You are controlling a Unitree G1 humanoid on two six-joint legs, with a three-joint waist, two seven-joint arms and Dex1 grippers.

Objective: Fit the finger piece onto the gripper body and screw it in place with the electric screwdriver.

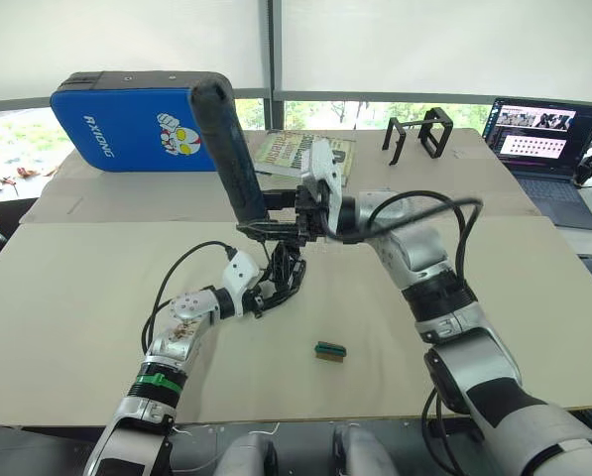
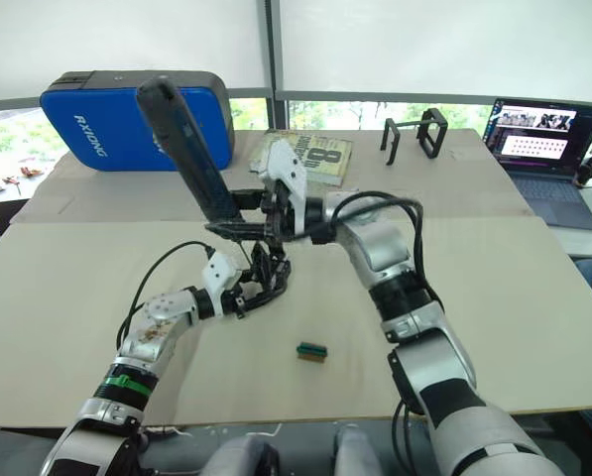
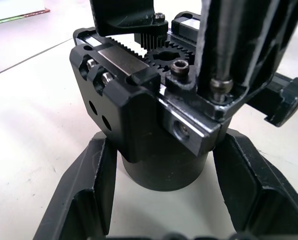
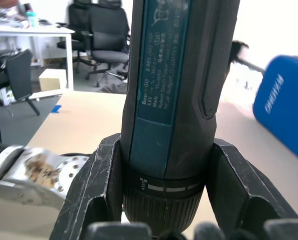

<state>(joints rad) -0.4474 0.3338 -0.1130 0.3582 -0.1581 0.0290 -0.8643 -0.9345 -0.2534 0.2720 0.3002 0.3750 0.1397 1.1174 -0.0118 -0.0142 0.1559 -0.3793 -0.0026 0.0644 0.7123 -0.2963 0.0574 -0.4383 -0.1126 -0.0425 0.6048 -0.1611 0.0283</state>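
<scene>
Left gripper [image 1: 281,283] clamps the round base of the gripper body [image 3: 153,105] on the table [image 1: 97,327], near its middle. Right gripper [image 1: 300,213] grips the electric screwdriver [image 1: 231,149], whose bit rests on a screw [image 3: 221,85] through the finger piece [image 3: 248,55]; I'd keep the tool in line with the screw and press gently.

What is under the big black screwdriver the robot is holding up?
Under the electric screwdriver, its thin bit points down onto the gripper body, which the left gripper grips by its round base. The bit's tip and the screw it meets are hidden by black parts.
</scene>
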